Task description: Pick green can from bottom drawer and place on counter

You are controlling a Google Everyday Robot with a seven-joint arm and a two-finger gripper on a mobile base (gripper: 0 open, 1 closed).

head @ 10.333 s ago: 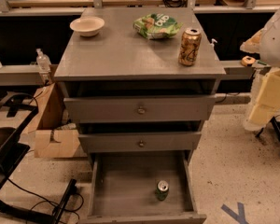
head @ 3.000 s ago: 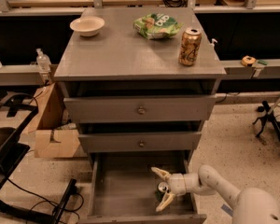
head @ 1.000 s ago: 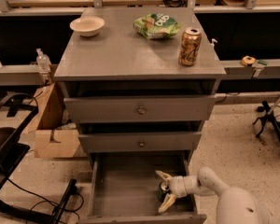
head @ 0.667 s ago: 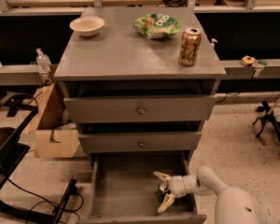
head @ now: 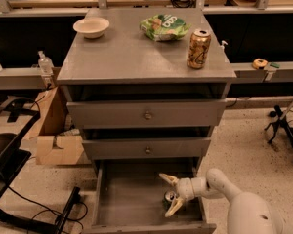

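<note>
The bottom drawer [head: 127, 199] is pulled open below two drawers. The green can [head: 169, 197] stands upright on its floor at the right, only its silver top and a dark sliver showing. My gripper [head: 170, 195] reaches into the drawer from the right. Its two pale fingers are spread open, one behind the can and one in front, so the can sits between them. The fingers are not closed on it. The counter [head: 132, 52] is the grey cabinet top above.
On the counter stand a white bowl [head: 91, 27], a flat green snack bag [head: 164, 26] and a taller gold can [head: 198, 48]. A cardboard box [head: 56, 140] sits left of the cabinet. Black cables and a frame [head: 19, 199] lie at the lower left.
The gripper has come down into the bottom drawer, so its open fingers now bracket the can. The can has not moved.
</note>
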